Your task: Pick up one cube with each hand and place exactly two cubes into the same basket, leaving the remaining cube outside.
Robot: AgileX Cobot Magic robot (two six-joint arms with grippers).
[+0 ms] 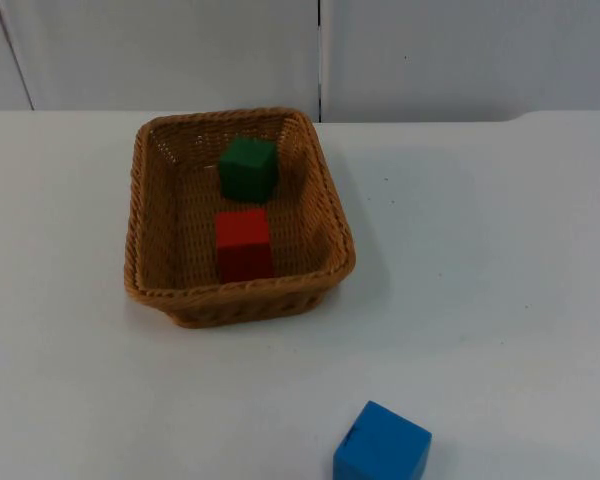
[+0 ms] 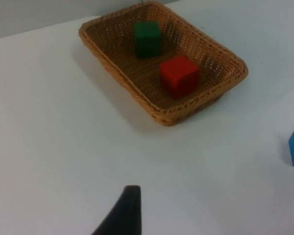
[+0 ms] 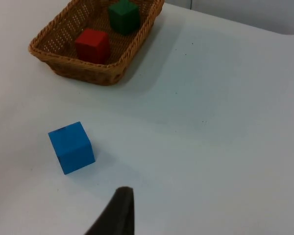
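One wicker basket [image 1: 332, 215] holds two cubes: one green cube [image 1: 248, 168], one red cube [image 1: 243, 243]. One blue cube [image 1: 382, 445] rests outside on the table [image 1: 500, 280]. No legible markings. Gripper finger states: cannot tell

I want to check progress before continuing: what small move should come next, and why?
Probably none beyond keeping both arms back: the green cube and red cube already lie in the basket, and the blue cube sits outside on the table.
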